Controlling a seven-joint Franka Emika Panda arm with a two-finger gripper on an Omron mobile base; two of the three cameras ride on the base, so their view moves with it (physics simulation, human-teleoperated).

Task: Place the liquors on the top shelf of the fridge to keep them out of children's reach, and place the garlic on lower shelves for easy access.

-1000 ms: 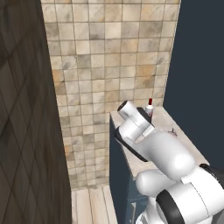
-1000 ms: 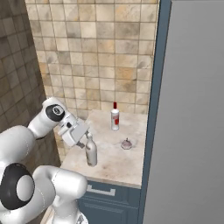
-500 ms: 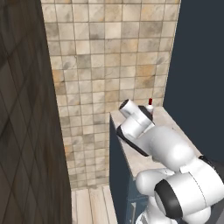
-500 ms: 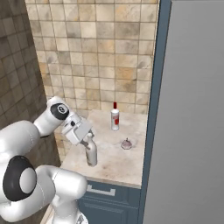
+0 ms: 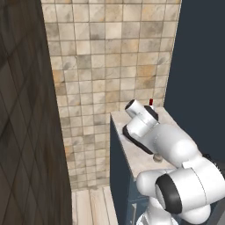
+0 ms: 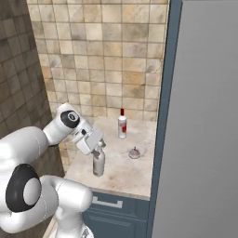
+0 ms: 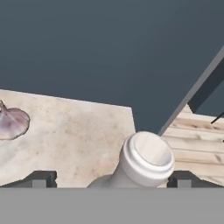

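Observation:
A greyish-brown liquor bottle (image 6: 98, 163) stands near the marble counter's front left. My gripper (image 6: 96, 147) is right on top of it, open. In the hand view the bottle's pale cap (image 7: 147, 158) rises between the two fingertips (image 7: 42, 179), with a gap only on the left. The white liquor bottle (image 6: 122, 127) with a red cap (image 5: 151, 102) stands upright at the back of the counter. The garlic (image 6: 134, 153), a small pinkish bulb, lies between the bottles; it is also at the left edge of the hand view as garlic (image 7: 11, 123). The fridge (image 6: 204, 121) stands to the right with its grey door closed; its shelves are hidden.
The marble counter (image 6: 125, 174) tops a dark blue cabinet (image 6: 116, 209) with a drawer handle. A dark blue panel (image 6: 163, 93) separates counter and fridge. Tiled wall runs behind, a dark tiled wall (image 5: 26, 132) stands at the left, and wooden floor (image 5: 92, 204) lies below.
The hand has edged a little right and down over the greyish-brown bottle, and the arm's elbow has swung. The jaws stay open. That bottle's top has tipped to the right; the white bottle and garlic have not moved.

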